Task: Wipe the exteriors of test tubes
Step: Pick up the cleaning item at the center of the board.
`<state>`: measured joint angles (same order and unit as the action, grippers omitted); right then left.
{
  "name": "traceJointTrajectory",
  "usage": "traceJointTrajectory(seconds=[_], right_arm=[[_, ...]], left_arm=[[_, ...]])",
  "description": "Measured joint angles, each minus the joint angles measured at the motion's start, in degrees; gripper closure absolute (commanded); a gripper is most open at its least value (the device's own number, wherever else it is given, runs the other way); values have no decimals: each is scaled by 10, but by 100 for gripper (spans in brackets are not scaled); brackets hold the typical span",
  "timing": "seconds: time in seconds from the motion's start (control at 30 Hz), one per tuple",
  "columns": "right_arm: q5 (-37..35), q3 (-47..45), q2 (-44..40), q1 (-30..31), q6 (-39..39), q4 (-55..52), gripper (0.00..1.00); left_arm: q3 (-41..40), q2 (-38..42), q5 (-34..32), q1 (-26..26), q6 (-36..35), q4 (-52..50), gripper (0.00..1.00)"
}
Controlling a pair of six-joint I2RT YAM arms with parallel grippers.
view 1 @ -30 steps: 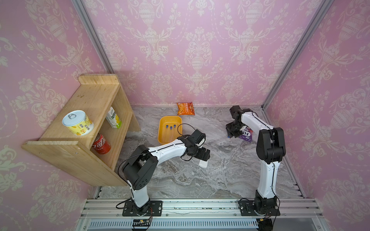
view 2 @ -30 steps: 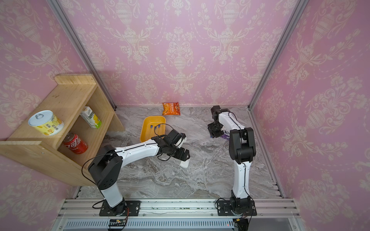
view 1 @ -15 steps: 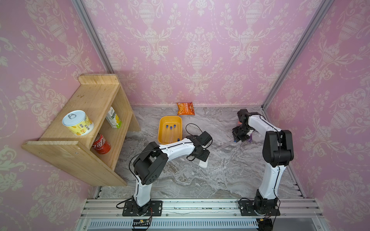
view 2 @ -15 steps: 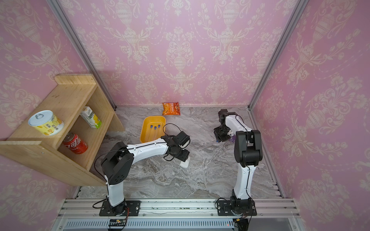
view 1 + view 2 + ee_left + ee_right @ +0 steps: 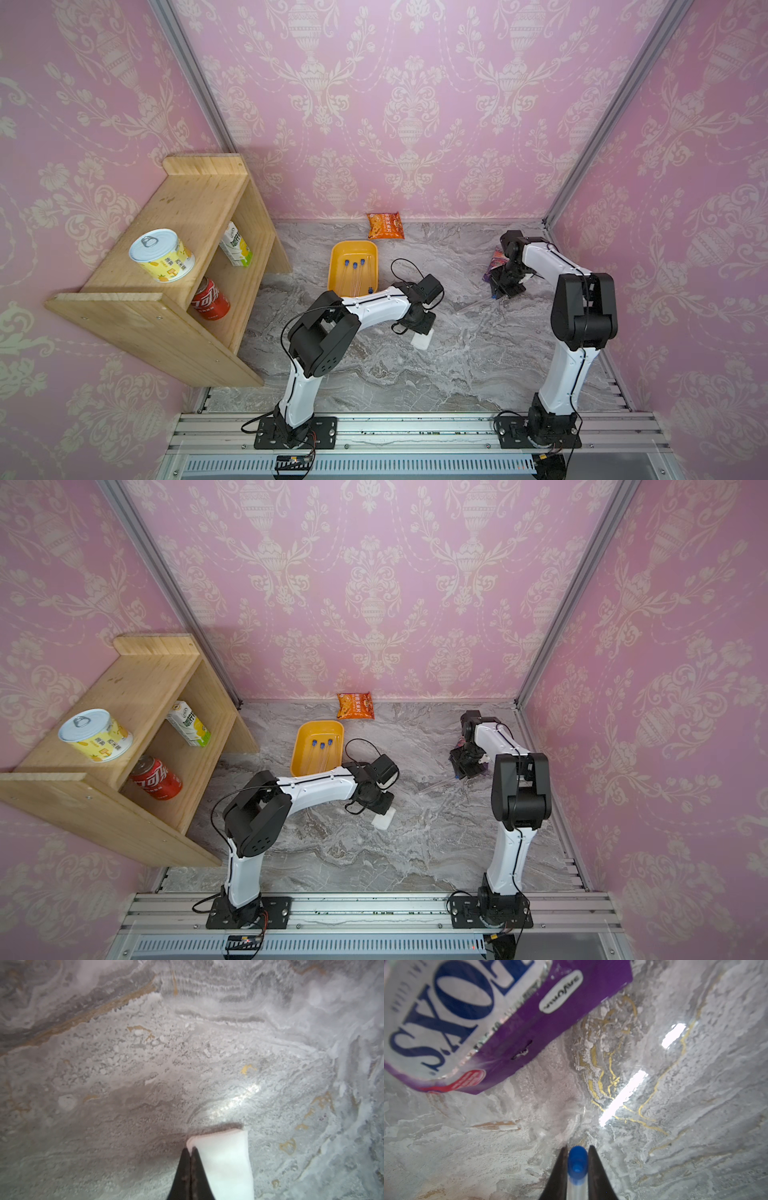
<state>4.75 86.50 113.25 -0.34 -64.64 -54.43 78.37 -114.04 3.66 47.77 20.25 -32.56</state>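
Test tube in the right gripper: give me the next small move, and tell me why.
Probably carry the white wipe toward the test tube. The left gripper is closing on the wipe's edge, the right gripper grips the tube at its blue cap, and in both top views the two grippers are well apart, so no wiping can begin yet.

Five test tubes (image 5: 355, 265), one wipe (image 5: 420, 340), two cans (image 5: 163, 254)

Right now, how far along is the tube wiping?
Done: nothing I can confirm. In hand: the right hand grips one tube, the left hand is closing on a wipe, not touching. Left: wiping it, and maybe the four tubes in the tray.
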Motion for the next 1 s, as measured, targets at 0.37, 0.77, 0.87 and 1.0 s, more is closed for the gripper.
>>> traceJointTrajectory(seconds=[0.37, 0.77, 0.87, 1.0], right_arm=[[0, -9, 0, 0, 2, 1, 90], [0, -24, 0, 0, 2, 5, 90], [0, -26, -3, 0, 2, 6, 90], [3, -28, -9, 0, 2, 7, 90]], left_arm=[[14, -12, 0, 0, -3, 0, 77], [10, -12, 1, 0, -7, 1, 100], [9, -11, 1, 0, -7, 1, 100], [4, -4, 1, 0, -7, 0, 100]])
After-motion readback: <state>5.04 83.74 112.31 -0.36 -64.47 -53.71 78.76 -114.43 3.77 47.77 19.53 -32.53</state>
